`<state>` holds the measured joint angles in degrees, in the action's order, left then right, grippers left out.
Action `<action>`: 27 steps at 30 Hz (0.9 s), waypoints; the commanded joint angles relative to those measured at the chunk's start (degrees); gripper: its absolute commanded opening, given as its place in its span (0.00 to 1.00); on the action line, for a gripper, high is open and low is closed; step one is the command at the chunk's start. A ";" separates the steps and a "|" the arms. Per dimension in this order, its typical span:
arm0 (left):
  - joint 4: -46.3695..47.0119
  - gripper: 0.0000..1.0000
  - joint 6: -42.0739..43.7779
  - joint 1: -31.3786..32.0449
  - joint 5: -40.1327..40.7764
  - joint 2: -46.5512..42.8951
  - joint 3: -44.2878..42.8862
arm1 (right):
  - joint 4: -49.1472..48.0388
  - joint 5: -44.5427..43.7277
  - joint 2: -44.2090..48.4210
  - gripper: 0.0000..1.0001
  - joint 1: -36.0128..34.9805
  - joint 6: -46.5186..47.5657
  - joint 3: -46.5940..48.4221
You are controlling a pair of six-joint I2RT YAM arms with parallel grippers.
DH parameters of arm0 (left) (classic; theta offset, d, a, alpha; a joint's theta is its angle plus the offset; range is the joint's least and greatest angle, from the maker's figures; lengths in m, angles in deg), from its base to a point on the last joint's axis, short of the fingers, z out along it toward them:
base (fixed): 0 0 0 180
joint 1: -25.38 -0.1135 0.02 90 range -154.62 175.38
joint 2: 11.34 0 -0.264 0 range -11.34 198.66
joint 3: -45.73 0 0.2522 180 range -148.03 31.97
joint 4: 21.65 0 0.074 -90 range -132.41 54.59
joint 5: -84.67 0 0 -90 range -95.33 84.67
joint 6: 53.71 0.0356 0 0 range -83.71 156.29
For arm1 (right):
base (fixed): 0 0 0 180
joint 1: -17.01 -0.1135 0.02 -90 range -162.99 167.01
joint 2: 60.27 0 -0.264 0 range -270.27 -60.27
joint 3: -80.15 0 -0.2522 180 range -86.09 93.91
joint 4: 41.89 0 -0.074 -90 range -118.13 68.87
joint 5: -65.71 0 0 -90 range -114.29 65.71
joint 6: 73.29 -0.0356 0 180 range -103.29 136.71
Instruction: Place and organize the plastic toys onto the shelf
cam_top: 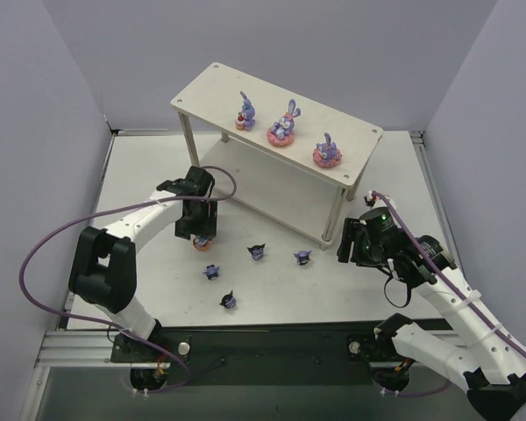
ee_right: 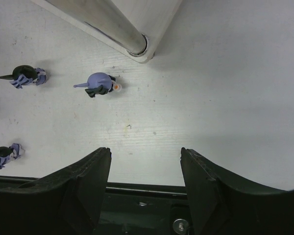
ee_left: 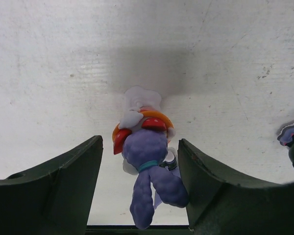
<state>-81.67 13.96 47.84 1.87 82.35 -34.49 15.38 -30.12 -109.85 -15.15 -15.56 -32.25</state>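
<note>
- Orange-based rabbit [ee_left: 146, 155] stands on the counter [cam_top: 140, 175], ears up toward the wrist.
- Left jaws straddle it, parted, with a clear gap on one side; no grip, I judge.
- Shelf [cam_top: 202, 95] lies just beyond, far-right; left arm nearer.
- Right jaws are wide and empty, beside the shelf leg [ee_right: 122, 29].

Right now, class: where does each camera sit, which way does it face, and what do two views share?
Top external: above and behind, facing down onto the shelf; left arm, right arm show.
Left wrist: faces the table; left gripper open around a purple rabbit.
Right wrist: faces the table beside a shelf leg; right gripper open, empty.
Shared: the blue figure by that leg shows from above too.
</note>
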 commanded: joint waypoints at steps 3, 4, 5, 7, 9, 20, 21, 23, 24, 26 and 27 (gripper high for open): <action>-0.76 0.76 4.92 -0.57 -1.40 0.97 -5.35 | 0.62 -2.00 -0.16 0.59 0.61 -0.95 0.30; -0.94 0.76 4.92 -0.57 -1.40 0.88 -5.61 | 0.61 -1.82 -0.34 0.59 0.61 -0.86 0.56; -1.02 0.77 4.84 -0.57 -1.31 0.71 -5.79 | 0.61 -1.91 -0.69 0.59 0.61 -0.78 0.73; -0.94 0.80 4.22 -0.57 -1.14 -0.43 -6.05 | 0.61 -1.82 -0.95 0.59 0.61 -0.42 1.00; -0.76 0.82 3.17 -0.57 -0.09 -2.44 -6.05 | 0.70 -1.91 -1.22 0.59 0.52 -0.25 1.35; 12.24 0.92 -12.72 6.97 19.41 -23.63 9.49 | 0.61 -0.59 -2.80 0.61 0.96 0.80 1.70; 12.68 0.92 -13.96 8.20 21.26 -25.21 11.94 | 0.61 -0.50 -2.80 0.61 1.14 0.89 1.88; 13.47 0.92 -17.55 12.86 26.53 -26.19 13.71 | 0.61 -0.33 -2.80 0.61 1.31 1.42 1.88; 14.43 0.92 -18.10 14.18 27.59 -26.80 15.64 | 0.61 -0.33 -2.80 0.61 1.40 1.42 1.88; 17.95 0.92 -19.85 17.60 30.40 -26.98 17.23 | 0.61 0.20 -2.89 0.61 1.40 1.68 1.97; 18.66 0.92 -20.56 18.23 31.37 -26.63 17.85 | 0.61 0.29 -2.89 0.61 1.49 1.86 1.97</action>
<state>-70.04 0.04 62.33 24.10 55.75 -19.08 15.38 -30.20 -112.41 -14.08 -14.73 -32.20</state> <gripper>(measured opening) 0.918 0.606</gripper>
